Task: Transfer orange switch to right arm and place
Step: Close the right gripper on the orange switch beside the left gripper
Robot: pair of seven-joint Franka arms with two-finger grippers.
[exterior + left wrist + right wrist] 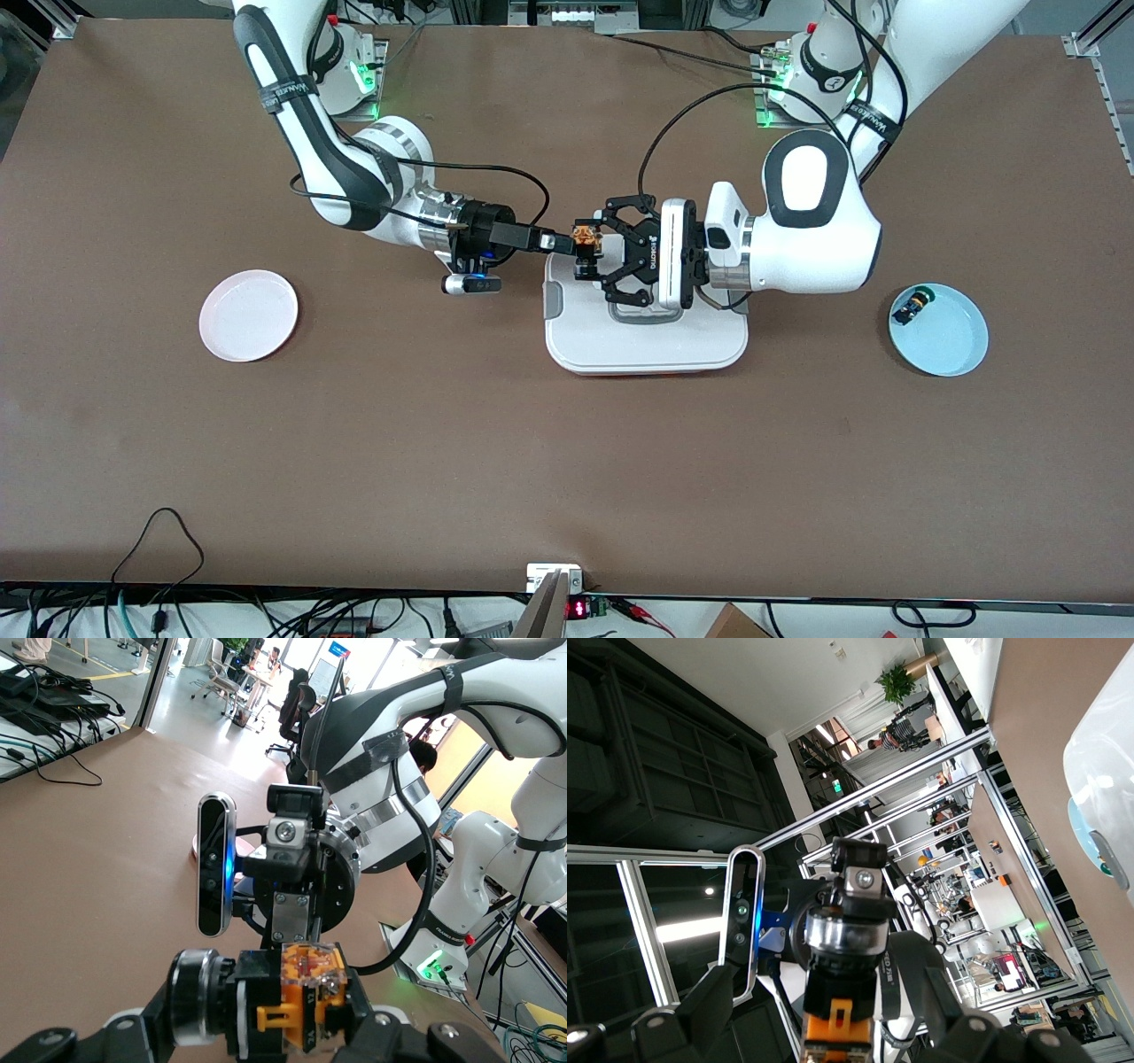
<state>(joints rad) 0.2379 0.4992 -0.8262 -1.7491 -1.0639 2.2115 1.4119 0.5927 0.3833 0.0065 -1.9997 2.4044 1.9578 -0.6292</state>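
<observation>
I logged both arms as glossy white with black joint inlays. The right arm (328,151) wore a black strap with white lettering, a ribbed silver wrist ring and a black wrist section; a blue-lit camera bar hung just beside that wrist. A black cable looped from its forearm toward the right gripper (563,241), which had slim black fingers. The left arm (811,221) had a white wrist with a silver ring and a white camera block. The left gripper (592,252) was a black linkage type bearing white lettering. Green lights glowed at both bases.
</observation>
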